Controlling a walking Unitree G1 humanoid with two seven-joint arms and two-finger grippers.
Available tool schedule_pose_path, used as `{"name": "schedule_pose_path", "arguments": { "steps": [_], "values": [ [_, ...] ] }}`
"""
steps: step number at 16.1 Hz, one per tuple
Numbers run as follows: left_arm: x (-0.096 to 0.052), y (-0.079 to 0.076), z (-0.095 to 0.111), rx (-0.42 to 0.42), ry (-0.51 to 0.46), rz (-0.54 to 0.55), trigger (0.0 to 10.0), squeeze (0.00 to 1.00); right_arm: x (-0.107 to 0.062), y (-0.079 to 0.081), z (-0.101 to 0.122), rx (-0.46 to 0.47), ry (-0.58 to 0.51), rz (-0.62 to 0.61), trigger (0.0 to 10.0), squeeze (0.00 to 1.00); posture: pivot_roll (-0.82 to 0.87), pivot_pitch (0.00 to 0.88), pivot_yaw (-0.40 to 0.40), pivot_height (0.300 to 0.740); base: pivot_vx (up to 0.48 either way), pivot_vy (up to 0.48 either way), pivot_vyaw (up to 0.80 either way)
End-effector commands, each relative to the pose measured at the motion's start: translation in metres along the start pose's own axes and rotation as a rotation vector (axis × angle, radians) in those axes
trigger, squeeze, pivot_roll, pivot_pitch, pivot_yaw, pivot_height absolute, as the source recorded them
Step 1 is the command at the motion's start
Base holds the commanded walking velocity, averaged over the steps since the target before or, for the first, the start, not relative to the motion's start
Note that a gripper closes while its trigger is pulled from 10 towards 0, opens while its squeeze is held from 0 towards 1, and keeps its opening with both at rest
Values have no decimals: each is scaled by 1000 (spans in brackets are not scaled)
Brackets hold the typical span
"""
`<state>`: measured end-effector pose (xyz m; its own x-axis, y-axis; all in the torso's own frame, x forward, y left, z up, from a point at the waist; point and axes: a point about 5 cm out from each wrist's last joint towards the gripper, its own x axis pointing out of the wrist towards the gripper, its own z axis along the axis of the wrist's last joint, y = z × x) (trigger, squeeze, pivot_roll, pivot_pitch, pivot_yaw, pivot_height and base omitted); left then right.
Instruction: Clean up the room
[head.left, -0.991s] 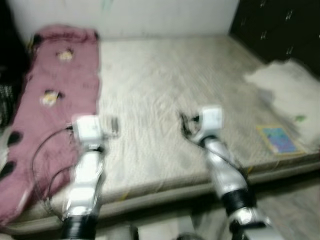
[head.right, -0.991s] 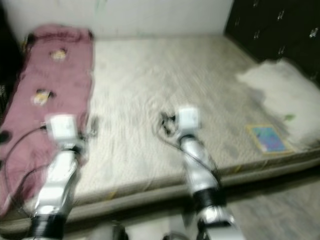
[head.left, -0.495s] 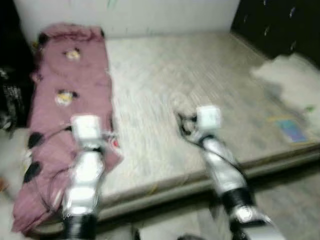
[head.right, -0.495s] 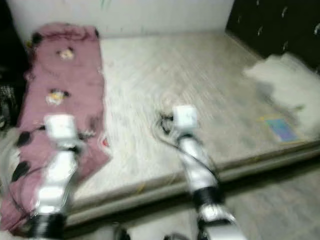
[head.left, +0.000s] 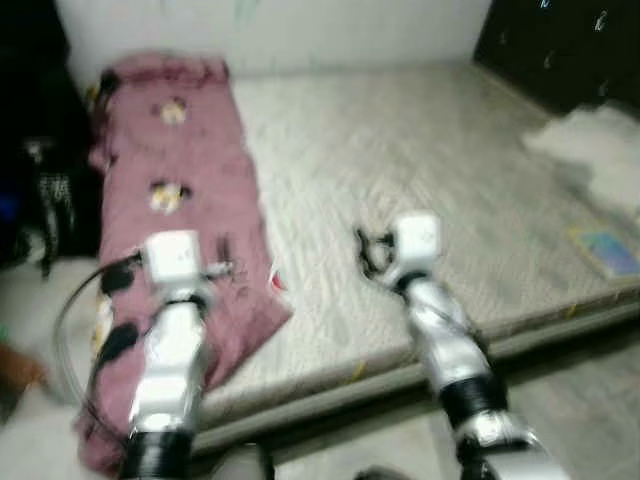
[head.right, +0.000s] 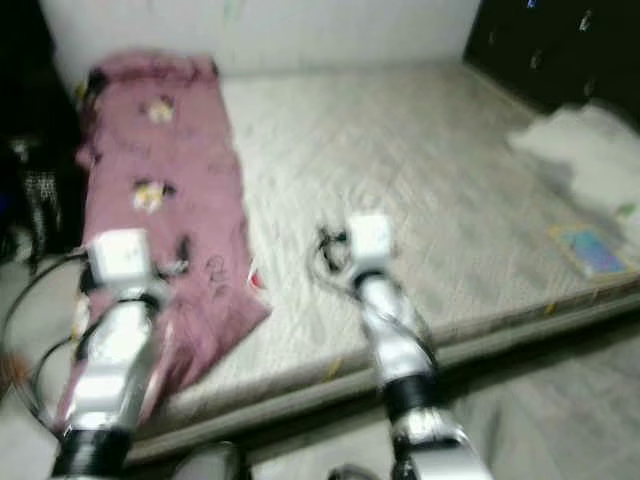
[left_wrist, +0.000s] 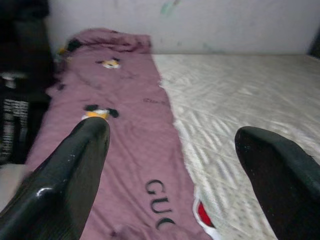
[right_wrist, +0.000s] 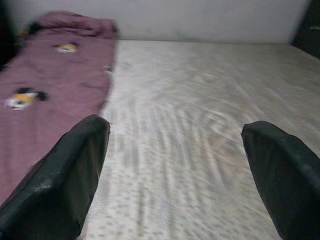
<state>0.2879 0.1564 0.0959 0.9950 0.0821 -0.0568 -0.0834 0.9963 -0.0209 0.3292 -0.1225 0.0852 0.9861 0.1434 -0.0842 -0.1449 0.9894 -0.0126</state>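
A maroon blanket (head.left: 185, 230) lies in a long strip along the left edge of a bare quilted mattress (head.left: 430, 190), its near end drooping over the front-left corner. By the right edge sit a pale pillow (head.left: 595, 150) and a small colourful book (head.left: 607, 252). The step in hand looks like an approach to the bed, nothing yet grasped. Next, the robot likely needs to step closer and lower an arm onto the blanket. Both arms reach forward, raised: the left gripper (left_wrist: 170, 165) hovers over the blanket's near end, fingers wide apart; the right gripper (right_wrist: 175, 165) hovers over the mattress's front edge, fingers also spread, empty.
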Motion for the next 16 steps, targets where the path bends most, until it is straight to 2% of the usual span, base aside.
{"name": "schedule_pose_path", "arguments": {
  "steps": [1,6,9,12,13,16],
  "values": [
    [2,8,3,22,-6,22,10000,0,3,6,7,5,-23,16,10000,0,128,0,-44,740,0,480,0],
    [2,8,3,32,-20,28,10000,0,3,6,7,1,-31,19,10000,0,126,0,-44,740,0,480,0],
    [3,7,14,79,-102,43,10000,0,4,6,8,8,-33,22,10000,0,128,0,-45,740,0,0,0],
    [3,8,14,67,-115,54,10000,0,4,6,8,10,-33,23,10000,0,122,0,-42,740,0,0,0],
    [4,9,17,97,-123,64,10000,0,5,7,11,-7,-48,31,10000,0,122,0,-42,740,0,0,0],
    [7,11,22,103,-140,69,10000,0,5,10,15,-29,-76,48,10000,0,115,0,-39,740,0,0,706]
  ]
}}
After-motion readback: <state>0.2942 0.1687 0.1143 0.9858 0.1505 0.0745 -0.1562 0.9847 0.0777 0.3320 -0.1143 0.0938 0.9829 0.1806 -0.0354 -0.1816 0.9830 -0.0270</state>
